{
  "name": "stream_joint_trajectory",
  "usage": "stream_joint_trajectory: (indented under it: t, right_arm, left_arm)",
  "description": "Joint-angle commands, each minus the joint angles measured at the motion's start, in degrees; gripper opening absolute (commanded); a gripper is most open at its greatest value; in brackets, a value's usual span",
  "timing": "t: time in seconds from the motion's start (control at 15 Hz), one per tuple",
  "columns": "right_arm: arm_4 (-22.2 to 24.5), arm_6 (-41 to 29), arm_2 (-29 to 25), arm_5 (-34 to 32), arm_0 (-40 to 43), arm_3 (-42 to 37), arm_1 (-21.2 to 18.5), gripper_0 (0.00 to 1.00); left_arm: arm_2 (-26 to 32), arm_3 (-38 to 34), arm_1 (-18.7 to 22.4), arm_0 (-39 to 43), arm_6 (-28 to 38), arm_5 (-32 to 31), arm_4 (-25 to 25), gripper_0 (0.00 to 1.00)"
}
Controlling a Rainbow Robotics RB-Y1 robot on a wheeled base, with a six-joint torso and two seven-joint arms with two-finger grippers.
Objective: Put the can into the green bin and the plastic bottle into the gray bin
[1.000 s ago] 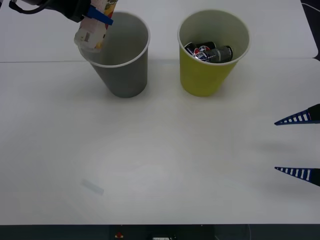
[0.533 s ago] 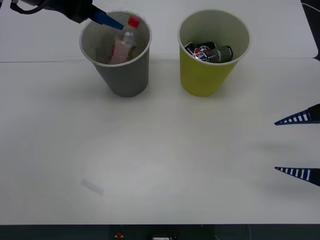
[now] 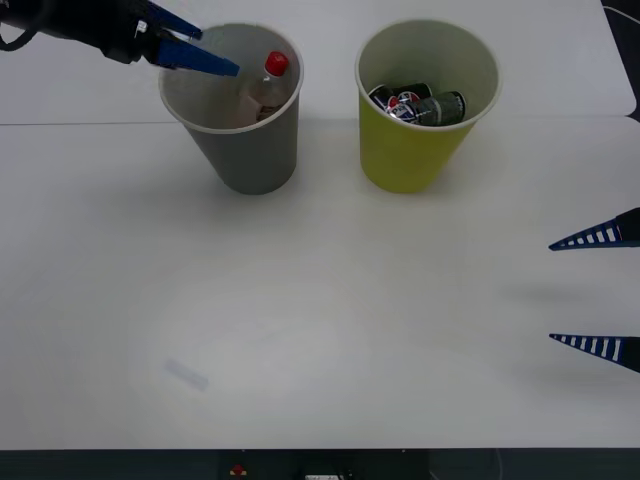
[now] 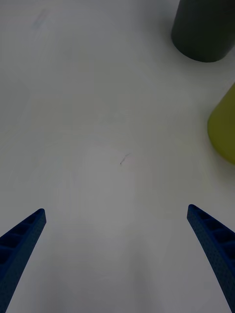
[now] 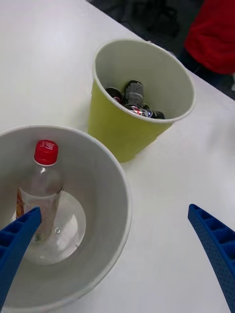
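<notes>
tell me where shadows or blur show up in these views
Front view: soft, faint shadows on the table beside the open right gripper; the gray bin and green bin are sharp. Left wrist view: the plastic bottle is crisp, the open left gripper soft-edged, the room behind blurred. Right wrist view: even light, no glare.

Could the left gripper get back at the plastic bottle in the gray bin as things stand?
Probably yes: the left gripper hangs open over the gray bin, and the plastic bottle stands upright inside with its red cap uncovered.
</notes>
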Motion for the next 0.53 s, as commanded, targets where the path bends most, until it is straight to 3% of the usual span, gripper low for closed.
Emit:
stream_joint_trajectory:
  t: [0.07,0.53]
  right_arm:
    - [0.0,0.0,0.0,0.0,0.0,0.0,0.0,1.0]
    - [0.0,0.0,0.0,0.0,0.0,0.0,0.0,1.0]
  left_arm:
    - [5.4,-4.0,2.7,8.1,-8.4,0.0,3.5,1.0]
    - [15.0,-7.9,7.8,29.7,-34.9,-2.6,16.6,1.0]
